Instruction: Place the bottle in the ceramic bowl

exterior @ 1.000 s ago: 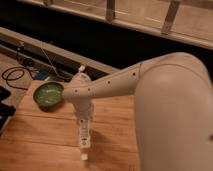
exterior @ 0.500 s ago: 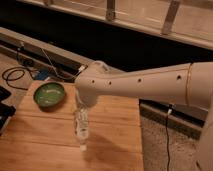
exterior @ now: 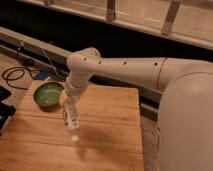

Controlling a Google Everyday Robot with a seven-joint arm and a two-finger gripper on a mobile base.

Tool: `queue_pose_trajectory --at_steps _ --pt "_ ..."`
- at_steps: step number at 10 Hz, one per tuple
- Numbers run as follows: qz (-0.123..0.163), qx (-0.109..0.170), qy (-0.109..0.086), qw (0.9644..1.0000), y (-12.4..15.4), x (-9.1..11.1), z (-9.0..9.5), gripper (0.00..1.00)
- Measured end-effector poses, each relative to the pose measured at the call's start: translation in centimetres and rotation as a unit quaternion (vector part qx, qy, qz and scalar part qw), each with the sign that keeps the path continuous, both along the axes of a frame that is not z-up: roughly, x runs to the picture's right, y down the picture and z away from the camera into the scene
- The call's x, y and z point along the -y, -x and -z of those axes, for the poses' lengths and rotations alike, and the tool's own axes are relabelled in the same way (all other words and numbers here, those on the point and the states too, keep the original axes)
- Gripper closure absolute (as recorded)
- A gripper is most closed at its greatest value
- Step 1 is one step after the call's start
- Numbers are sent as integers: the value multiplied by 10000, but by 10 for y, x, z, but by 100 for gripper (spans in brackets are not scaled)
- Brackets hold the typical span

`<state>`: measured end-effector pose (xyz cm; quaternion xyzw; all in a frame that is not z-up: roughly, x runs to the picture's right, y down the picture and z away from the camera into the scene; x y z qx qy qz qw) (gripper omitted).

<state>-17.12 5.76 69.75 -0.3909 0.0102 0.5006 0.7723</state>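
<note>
In the camera view, the gripper (exterior: 68, 107) hangs over the left half of the wooden worktop (exterior: 112, 125), pinched shut with what looks like a small white bottle (exterior: 72, 124) at its fingertips. The gripper points downward with the small white thing at its lower end and is well above the boards. The ceramic bowl (exterior: 48, 94) sits near the far left corner, close beside the gripper on its left. The likely trouble is that the bottle is held by the fingertips only, so it may swing or slip as it travels. The fingertips could also knock the bowl's near rim and push it toward the edge, and the small bottle may bounce out once released. Compared with half a second ago, the gripper and bottle have risen and shifted left, while the bowl has not moved.
</note>
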Motion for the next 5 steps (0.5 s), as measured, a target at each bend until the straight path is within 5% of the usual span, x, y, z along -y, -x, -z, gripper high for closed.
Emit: queue_pose_trajectory --at_steps 5 --pt "-29 0 -1 10000 -1 0 0 100"
